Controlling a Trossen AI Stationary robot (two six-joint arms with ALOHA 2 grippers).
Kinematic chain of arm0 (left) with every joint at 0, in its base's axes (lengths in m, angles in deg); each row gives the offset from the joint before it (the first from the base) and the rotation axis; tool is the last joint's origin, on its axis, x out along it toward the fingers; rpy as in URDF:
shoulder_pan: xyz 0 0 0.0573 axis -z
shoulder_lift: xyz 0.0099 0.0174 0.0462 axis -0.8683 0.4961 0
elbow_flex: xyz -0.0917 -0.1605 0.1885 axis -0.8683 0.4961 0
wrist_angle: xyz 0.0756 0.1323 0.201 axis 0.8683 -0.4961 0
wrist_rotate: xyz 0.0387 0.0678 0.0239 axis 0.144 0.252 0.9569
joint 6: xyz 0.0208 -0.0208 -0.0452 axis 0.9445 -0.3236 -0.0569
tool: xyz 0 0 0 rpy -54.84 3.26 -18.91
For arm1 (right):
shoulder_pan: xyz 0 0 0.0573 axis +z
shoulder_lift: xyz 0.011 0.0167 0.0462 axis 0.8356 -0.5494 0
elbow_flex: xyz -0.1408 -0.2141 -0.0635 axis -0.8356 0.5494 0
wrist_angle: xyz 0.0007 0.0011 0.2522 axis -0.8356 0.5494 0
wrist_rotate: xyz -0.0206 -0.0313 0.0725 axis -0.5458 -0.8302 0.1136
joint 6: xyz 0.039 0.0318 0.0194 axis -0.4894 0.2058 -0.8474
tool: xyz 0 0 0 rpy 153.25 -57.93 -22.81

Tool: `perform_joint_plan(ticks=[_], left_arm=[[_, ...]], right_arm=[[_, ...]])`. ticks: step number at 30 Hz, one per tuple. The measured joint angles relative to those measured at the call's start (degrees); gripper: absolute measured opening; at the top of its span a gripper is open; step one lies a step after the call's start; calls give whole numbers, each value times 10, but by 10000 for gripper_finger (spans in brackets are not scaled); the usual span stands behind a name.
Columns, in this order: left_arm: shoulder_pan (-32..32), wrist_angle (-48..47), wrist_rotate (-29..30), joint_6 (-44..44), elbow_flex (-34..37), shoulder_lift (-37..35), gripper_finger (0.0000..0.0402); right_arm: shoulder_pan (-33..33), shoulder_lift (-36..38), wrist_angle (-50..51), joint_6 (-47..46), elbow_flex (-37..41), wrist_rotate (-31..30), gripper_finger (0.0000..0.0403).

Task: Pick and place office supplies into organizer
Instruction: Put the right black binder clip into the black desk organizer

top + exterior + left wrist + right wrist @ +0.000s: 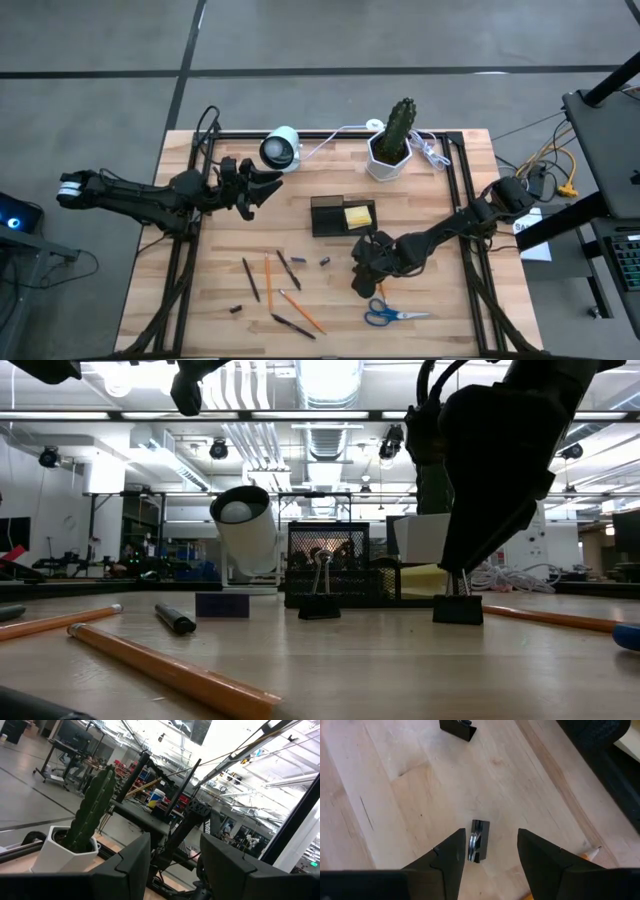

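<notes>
Floor: grey concrete w/ dark seam lines, running around a light wood-plank counter framed by black rails. Ceiling: exposed ducts, pipes and bright strip lights; open workshop hall beyond, w/ black metal racks and benches. A dark desk w/ cables stands at the counter's right.

We see a table of pale, matt wood planks with visible grain. The binder clip between the right gripper fingers has shiny metal handles on a matt black body. The gripper fingers look like matt black plastic. The organizer is black metal mesh. The pot is smooth matt white; the pencil has glossy orange paint.
</notes>
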Motion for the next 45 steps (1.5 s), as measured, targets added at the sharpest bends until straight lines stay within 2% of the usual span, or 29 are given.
perform_joint_plan(ticks=[17, 27, 39, 45], left_arm=[[0, 0, 0, 0, 0, 0, 157], [0, 0, 0, 0, 0, 0, 157], [0, 0, 0, 0, 0, 0, 157], [0, 0, 0, 0, 0, 0, 157]], right_arm=[[0, 0, -2, 2, 11, 1, 91], [0, 0, -1, 2, 11, 5, 15], [0, 12, 1, 0, 9, 7, 9], [-4, 16, 3, 15, -15, 5, 9]])
